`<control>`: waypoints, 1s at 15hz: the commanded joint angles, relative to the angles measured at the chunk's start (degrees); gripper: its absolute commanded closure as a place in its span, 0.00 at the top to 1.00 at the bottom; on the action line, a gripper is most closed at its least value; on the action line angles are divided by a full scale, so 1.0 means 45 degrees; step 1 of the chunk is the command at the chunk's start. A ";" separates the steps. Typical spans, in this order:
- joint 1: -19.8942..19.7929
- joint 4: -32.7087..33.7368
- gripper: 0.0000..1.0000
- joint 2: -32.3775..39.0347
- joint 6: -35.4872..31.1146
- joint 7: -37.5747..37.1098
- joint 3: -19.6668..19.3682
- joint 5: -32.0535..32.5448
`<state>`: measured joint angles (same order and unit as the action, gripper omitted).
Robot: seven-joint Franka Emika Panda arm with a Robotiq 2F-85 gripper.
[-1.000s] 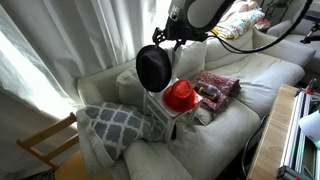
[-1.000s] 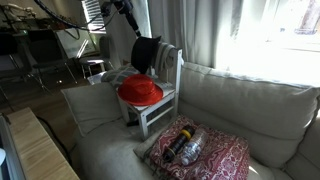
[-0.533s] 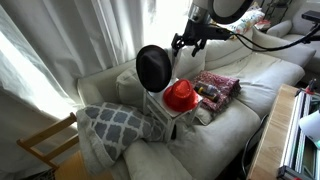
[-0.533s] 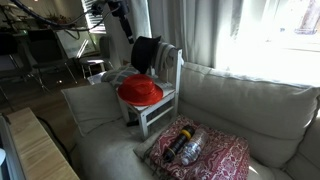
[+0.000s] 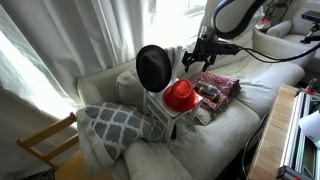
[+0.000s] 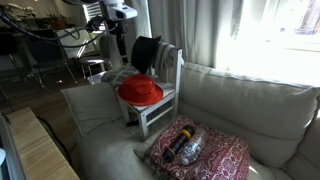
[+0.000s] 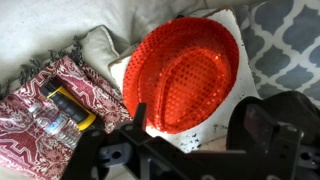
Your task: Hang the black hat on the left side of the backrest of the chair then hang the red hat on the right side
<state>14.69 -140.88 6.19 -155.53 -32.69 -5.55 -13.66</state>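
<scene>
The claw (image 5: 195,61) hangs spread and empty, gripping nothing. It sits just beside the black hat (image 5: 153,66) without touching it, and above the red hat (image 5: 180,96). The black hat hangs on one top corner of the backrest (image 6: 171,64), on the end nearer the arm, with its crown facing out. In the exterior view from the other side the claw is also clear of that hat, with a gap between them.

The red hat lies crown up on the seat (image 7: 205,133) of the chair (image 6: 160,110) and covers most of it. In the wrist view it lies straight below the claw in plain sight, and the black hat's dark edge shows off to one side, close to one finger. The black hat's brim hangs just above the back of the red hat.

The chair stands on a sofa (image 5: 232,122). A red patterned cloth (image 5: 218,85) lies beside the chair, with one clear bottle (image 7: 42,120) and one yellow-and-black object (image 7: 68,107) on it. One grey patterned pillow (image 5: 112,124) leans on the chair's other side. One wood chair (image 5: 45,148) stands on the floor, well apart.

That makes two hats and several chairs.
</scene>
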 commanded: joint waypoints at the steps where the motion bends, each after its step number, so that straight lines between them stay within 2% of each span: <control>1: -0.0776 0.0005 1.00 0.0087 -0.0051 -0.0073 0.0767 0.0071; 4: -0.0835 0.0006 1.00 0.0181 -0.0103 -0.0072 0.0843 0.0013; 5: -0.0853 0.0261 1.00 0.0744 0.0164 -0.0812 0.0632 0.0611; 8: -0.1186 0.0607 1.00 0.1768 -0.0039 -0.1028 0.0773 0.0095; 15: -0.2640 0.1660 1.00 0.3501 0.0073 0.0696 0.1931 -0.3020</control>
<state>6.51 -136.10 18.53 -155.72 -33.38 0.12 -21.30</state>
